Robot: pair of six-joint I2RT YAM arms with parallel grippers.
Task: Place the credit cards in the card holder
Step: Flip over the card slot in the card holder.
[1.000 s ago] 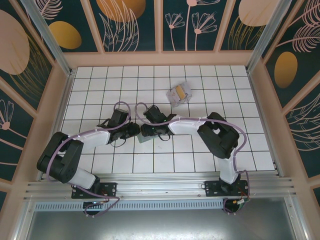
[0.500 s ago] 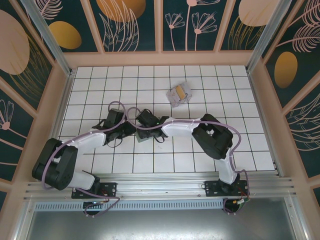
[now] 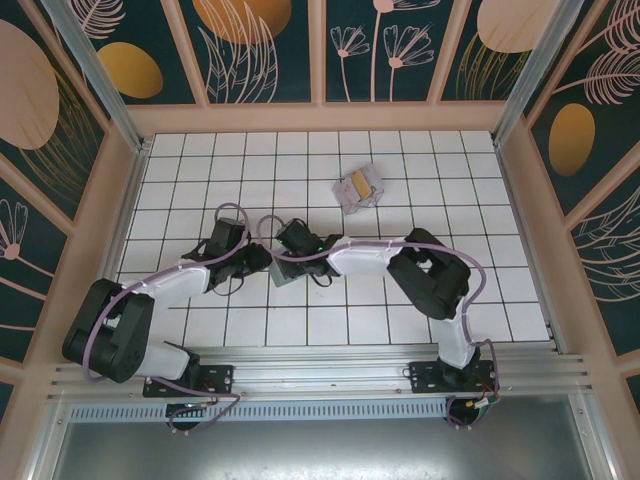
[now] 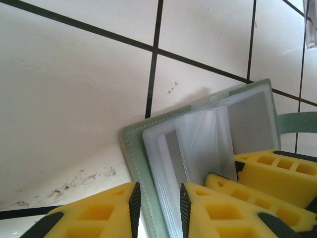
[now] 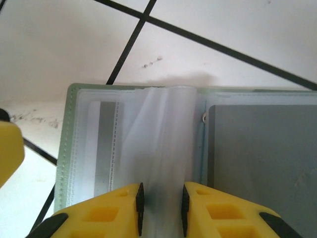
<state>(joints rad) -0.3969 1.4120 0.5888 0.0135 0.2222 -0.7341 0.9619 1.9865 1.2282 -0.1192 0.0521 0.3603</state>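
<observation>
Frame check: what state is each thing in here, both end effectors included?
card holder: open, inside facing up.
clear sleeve: raised into a fold, not pinched.
credit cards: in a clear box on the table, apart from the holder, not yet inserted.
left end effector: part open over the card holder's green edge.
right end effector: part open around the clear sleeve.

Top camera's up high behind the arm bases, looking down and forward over the whole tiled table [image 3: 450,200]. Both wrist cameras are in tight, low over the tiles, staring past their yellow fingers [image 5: 213,210] at one shared spot (the open card holder [image 4: 132,158]), one from the left, one from the right.
</observation>
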